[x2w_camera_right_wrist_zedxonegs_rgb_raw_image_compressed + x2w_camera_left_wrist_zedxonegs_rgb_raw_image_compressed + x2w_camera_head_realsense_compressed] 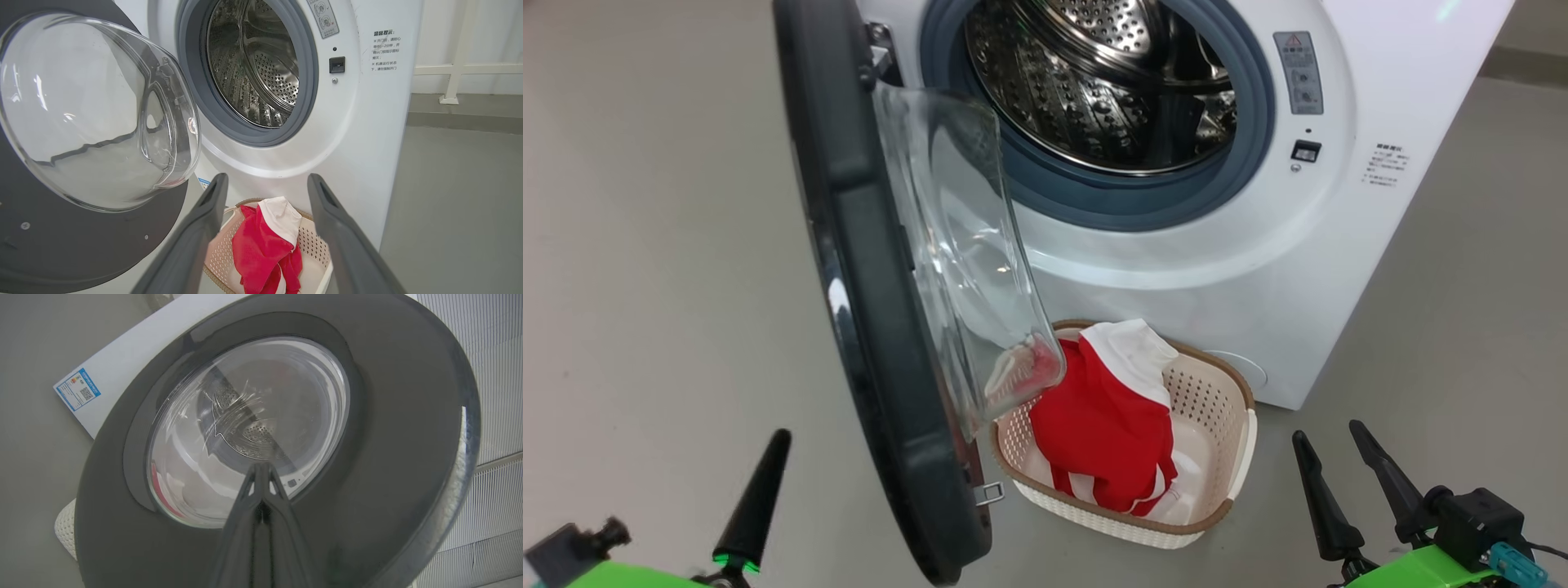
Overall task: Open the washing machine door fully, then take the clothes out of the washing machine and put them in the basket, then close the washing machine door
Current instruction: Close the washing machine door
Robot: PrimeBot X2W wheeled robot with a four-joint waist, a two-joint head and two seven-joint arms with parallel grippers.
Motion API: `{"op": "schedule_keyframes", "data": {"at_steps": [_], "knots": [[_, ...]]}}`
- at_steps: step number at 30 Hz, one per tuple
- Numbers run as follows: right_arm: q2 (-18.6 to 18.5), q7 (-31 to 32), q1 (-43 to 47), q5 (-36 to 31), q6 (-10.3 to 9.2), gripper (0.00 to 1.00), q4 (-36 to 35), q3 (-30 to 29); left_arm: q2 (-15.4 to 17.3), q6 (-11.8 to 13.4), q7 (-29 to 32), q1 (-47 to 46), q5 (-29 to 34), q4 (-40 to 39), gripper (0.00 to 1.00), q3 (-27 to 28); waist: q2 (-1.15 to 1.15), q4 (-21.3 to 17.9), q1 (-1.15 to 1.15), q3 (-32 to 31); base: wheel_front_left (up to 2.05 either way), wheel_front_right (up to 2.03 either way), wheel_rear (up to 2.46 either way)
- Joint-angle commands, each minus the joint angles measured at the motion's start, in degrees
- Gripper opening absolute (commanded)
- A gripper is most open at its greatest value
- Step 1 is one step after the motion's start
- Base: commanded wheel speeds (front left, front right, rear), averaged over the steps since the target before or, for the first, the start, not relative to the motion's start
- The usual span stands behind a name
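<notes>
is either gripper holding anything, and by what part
Nothing is held. The left gripper is shut and empty; the right gripper is open and empty.

The clothes (pixel 1104 429) are coloured bright red with white trim, the basket (pixel 1210 394) cream with a brown rim, the washing machine (pixel 1176 278) white, its door (pixel 866 286) rimmed black.

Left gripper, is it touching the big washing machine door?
Apart. In the head view the shut left gripper is to the left of the washing machine door, and bare floor shows between its tip and the black rim.
</notes>
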Motion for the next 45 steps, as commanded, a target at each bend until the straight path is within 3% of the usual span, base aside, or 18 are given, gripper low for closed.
{"op": "schedule_keyframes", "data": {"at_steps": [1, 7, 16, 31, 45], "knots": [[-0.86, -0.36, -1.43, -0.37, 0.28, 1.00, -1.70, 1.00, 2.72, -0.31, 2.65, -1.59, -2.74, -2.69, 0.00, 1.63, 0.00, -0.76, 0.00, 0.96, 0.00, 0.00, 0.00], [-1.05, -0.36, -2.10, -0.38, 0.28, 1.00, -1.81, 0.65, 3.73, -0.31, 10.75, -0.95, -8.15, -5.73, 0.00, 2.22, 0.00, -1.55, 0.00, 1.93, 0.00, 0.00, 0.00], [-1.18, -0.36, -2.84, -0.43, 0.28, 1.00, -1.84, 0.49, 2.03, -0.32, 18.45, -0.76, -7.74, -9.34, 0.00, 2.93, 0.00, -2.66, 0.00, 2.91, 0.00, 0.00, 0.00], [-0.91, -0.36, -3.99, -0.36, 0.28, 1.00, -1.99, 0.07, -1.41, -0.32, 22.70, -3.76, -4.09, -11.58, 0.00, -0.43, 0.00, -5.65, 0.00, 4.24, 0.00, 0.00, 0.00], [-0.30, -0.36, -6.12, -0.34, 0.28, 1.00, -2.57, -1.07, -5.39, -0.32, 18.51, -13.43, -0.94, -8.18, 0.00, -6.27, 0.00, -12.24, 0.00, 7.62, 0.00, 0.00, 0.00]]}}
